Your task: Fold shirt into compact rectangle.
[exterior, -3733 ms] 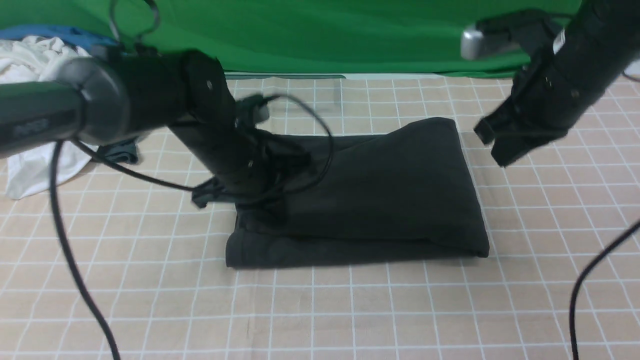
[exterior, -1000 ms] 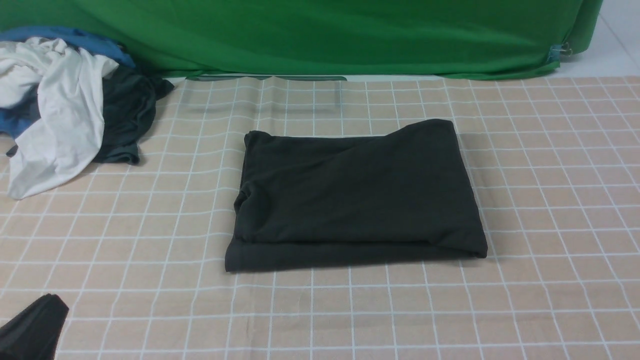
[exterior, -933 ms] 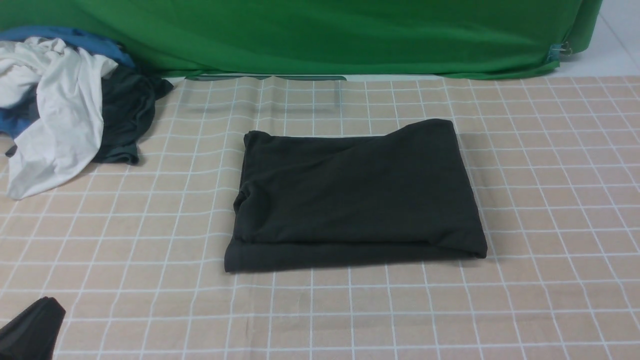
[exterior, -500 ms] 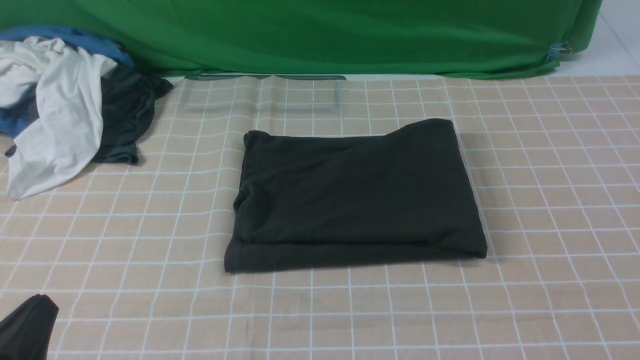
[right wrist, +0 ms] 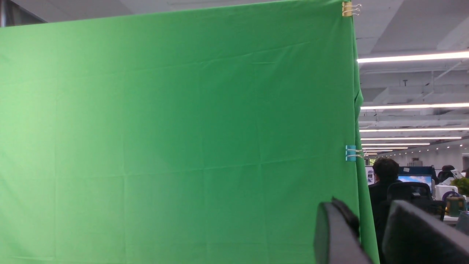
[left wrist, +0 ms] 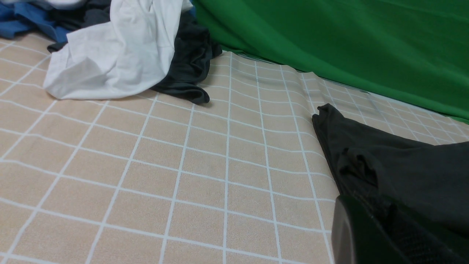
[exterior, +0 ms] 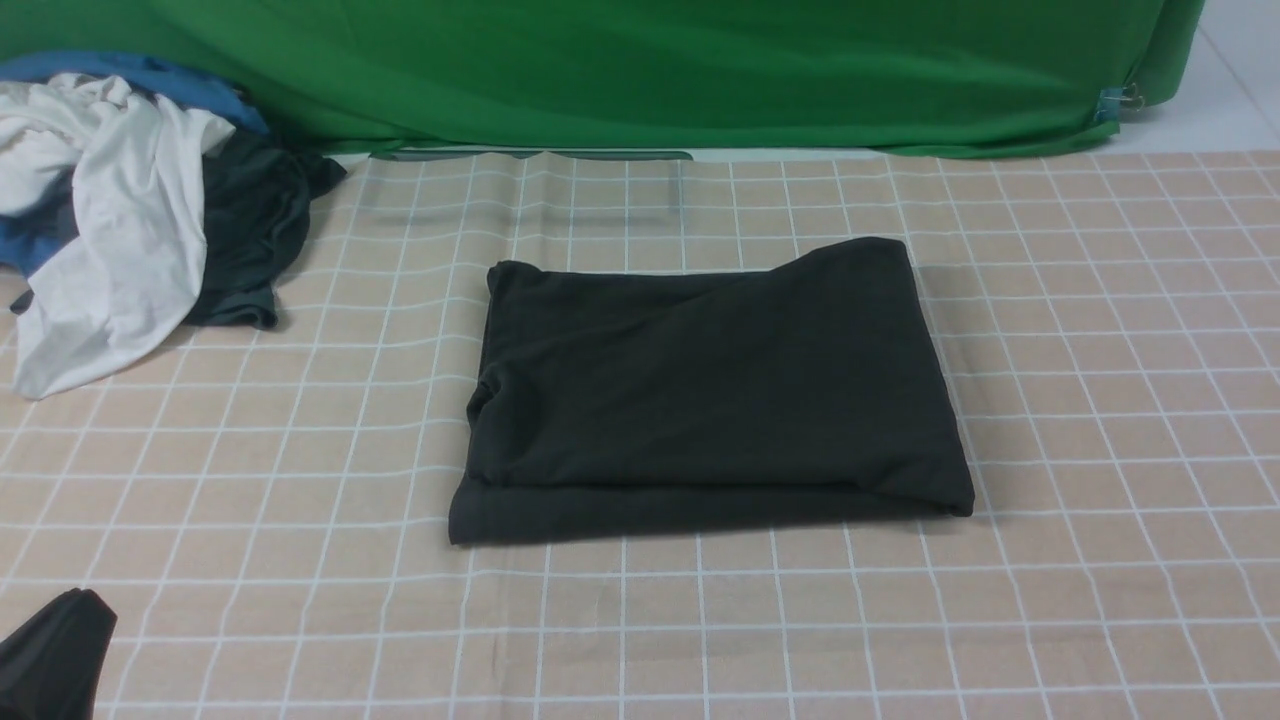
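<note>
Mid-table, on the checked cloth (exterior: 1100, 400), lies the shirt (exterior: 710, 390), already folded to a squat black rectangle, well apart from the clothes pile (exterior: 130, 200) at far left. Print not visible; presumably turned inside. Looks close to finished, though not quite square: far right corner humped up, near layer sticking out as a lip below the top layer, left edge puckered with a small tuck, seen closer from the left wrist view (left wrist: 395, 172).

Likely soft, limp and light, several layers thick. No stiffness to hold a shape, so liable to sag and spill open if lifted by one point. Not fragile, not slippery; cotton on cloth should drag rather than slide, and could pull the cloth underneath into ripples.

Best taken at the edges, pinching all layers together: two corners of one side at once, one per arm, or else pressed flat from above to settle the hump. A pinch on the top layer alone would peel the fold open.

Left gripper (exterior: 50, 650) parked low at the near left corner, fully closed, holding nothing. Right gripper (right wrist: 370, 234) raised and facing the green backdrop (right wrist: 176, 128), jaws narrowly apart, empty.
</note>
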`<state>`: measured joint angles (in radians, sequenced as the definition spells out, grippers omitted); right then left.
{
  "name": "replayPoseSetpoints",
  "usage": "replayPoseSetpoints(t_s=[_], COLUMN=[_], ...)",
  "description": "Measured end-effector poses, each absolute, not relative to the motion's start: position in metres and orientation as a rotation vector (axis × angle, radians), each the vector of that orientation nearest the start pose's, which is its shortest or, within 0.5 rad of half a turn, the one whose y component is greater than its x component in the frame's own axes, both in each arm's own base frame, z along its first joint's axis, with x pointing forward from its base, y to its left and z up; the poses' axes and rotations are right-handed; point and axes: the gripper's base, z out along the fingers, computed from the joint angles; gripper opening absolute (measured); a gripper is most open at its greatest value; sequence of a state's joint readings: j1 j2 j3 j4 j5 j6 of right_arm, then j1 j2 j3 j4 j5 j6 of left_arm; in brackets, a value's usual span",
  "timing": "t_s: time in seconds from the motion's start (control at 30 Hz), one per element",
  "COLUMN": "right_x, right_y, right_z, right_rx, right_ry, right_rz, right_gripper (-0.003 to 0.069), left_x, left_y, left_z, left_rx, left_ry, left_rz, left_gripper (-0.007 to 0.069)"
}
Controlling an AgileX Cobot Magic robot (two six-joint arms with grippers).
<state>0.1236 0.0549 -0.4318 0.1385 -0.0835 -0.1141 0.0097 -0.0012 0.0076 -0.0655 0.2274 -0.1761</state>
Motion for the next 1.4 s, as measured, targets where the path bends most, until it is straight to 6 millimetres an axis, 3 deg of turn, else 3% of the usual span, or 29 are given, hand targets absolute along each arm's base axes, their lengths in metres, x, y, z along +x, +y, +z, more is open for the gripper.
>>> replayPoseSetpoints(t_s=[0.13, 0.27, 0.43, 0.57, 0.6, 1.4], right_x=[0.015, 0.024, 0.049, 0.056, 0.056, 0.055], right_y=[0.002, 0.004, 0.002, 0.002, 0.002, 0.002], right_z=[0.351, 0.331, 0.261, 0.200, 0.193, 0.187], right_rx=[-0.070, -0.134, -0.174, -0.165, -0.155, -0.119], right_ry=[1.089, 1.262, 1.542, 1.690, 1.719, 1.751], right_rz=[0.087, -0.022, -0.131, -0.118, -0.104, -0.068], right_gripper=[0.0247, 0.0247, 0.0247, 0.0247, 0.0247, 0.0247], left_x=[0.056, 0.056, 0.056, 0.056, 0.056, 0.056], left_y=[-0.001, -0.001, -0.001, -0.001, -0.001, -0.001], left_z=[0.190, 0.190, 0.190, 0.190, 0.190, 0.190], left_rx=[-0.203, -0.203, -0.203, -0.203, -0.203, -0.203], left_ry=[1.708, 1.708, 1.708, 1.708, 1.707, 1.706], left_rz=[-0.183, -0.183, -0.183, -0.183, -0.183, -0.183], left_gripper=[0.0013, 0.0013, 0.0013, 0.0013, 0.0013, 0.0013])
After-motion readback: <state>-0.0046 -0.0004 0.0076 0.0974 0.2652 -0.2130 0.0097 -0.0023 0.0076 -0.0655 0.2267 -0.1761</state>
